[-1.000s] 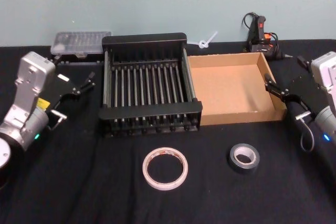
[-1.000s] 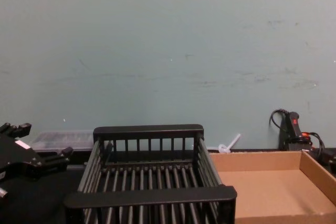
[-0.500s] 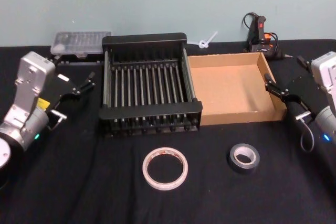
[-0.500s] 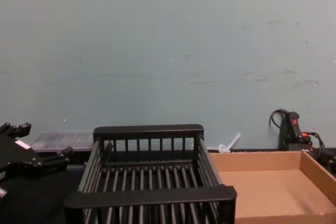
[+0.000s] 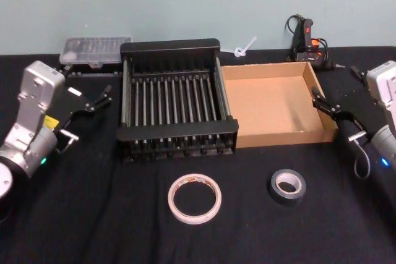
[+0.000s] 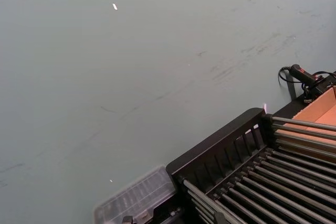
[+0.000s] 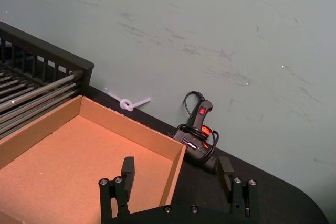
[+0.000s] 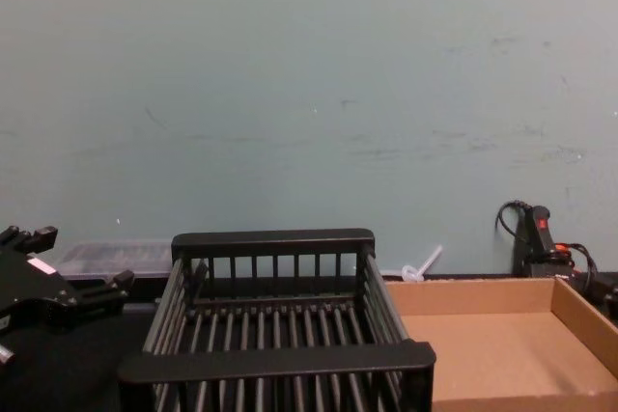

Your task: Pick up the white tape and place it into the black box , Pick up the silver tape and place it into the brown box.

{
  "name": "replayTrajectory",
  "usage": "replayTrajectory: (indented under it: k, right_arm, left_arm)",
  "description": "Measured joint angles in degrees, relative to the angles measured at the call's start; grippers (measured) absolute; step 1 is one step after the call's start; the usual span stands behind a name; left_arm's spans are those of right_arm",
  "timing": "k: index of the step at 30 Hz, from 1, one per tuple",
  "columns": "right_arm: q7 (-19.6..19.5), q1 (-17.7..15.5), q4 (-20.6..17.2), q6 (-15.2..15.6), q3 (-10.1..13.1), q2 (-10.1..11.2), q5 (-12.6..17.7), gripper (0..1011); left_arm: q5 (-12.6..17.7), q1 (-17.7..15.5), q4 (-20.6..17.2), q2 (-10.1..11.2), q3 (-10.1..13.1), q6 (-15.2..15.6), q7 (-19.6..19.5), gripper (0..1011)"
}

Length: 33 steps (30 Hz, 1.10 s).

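Observation:
The white tape (image 5: 195,198) lies flat on the black cloth near the front, just in front of the black box (image 5: 178,132). To its right rests the smaller silver tape (image 5: 288,186), in front of the brown box (image 5: 288,135). Both boxes have nothing in them. My left gripper (image 5: 99,99) hovers open to the left of the black box (image 8: 275,361), and it appears at the chest view's lower left (image 8: 72,260). Beside the brown box's right wall (image 7: 173,174) my right gripper (image 5: 336,88) is held open, its jaws wide apart (image 7: 176,170).
A clear plastic case (image 5: 96,51) sits behind the black box at the left. A white cable tie (image 5: 243,48) and a black corded tool with an orange switch (image 5: 307,40) lie by the teal wall behind the brown box.

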Motion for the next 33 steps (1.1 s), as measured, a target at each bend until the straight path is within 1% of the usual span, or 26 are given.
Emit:
replayTrajectory:
  k: [9, 15, 22, 24, 28, 29, 31, 33]
  right_arm:
    - [1.57, -0.57, -0.01, -0.53, 1.5, -0.85, 0.38, 1000]
    - [3.11, -1.52, -0.99, -0.56, 2.71, -1.41, 1.6, 1000]
    - [5.42, -4.01, -4.18, 0.67, 4.88, -1.94, 5.1, 1000]
    - [5.75, -4.54, -4.98, 1.08, 5.24, -1.94, 5.5, 1002]
    - [6.31, -6.44, -7.56, 2.86, 6.13, -1.8, 6.41, 1000]
    - [6.31, -6.44, -7.56, 2.86, 6.13, -1.8, 6.41, 1000]
    - [6.6, -7.73, -9.18, 3.83, 6.58, -1.66, 6.77, 1000]
    - [6.74, -8.43, -9.98, 4.46, 6.82, -1.58, 6.99, 1000]
  left_arm:
    - [0.0, 0.0, 0.0, 0.0, 0.0, 0.0, 0.0, 1001]
    - [0.0, 0.0, 0.0, 0.0, 0.0, 0.0, 0.0, 1001]
    - [0.0, 0.0, 0.0, 0.0, 0.0, 0.0, 0.0, 1001]
    - [0.0, 0.0, 0.0, 0.0, 0.0, 0.0, 0.0, 1001]
    - [0.0, 0.0, 0.0, 0.0, 0.0, 0.0, 0.0, 1001]
    - [0.0, 0.0, 0.0, 0.0, 0.0, 0.0, 0.0, 1001]
    - [0.0, 0.0, 0.0, 0.0, 0.0, 0.0, 0.0, 1001]
    - [0.0, 0.0, 0.0, 0.0, 0.0, 0.0, 0.0, 1001]
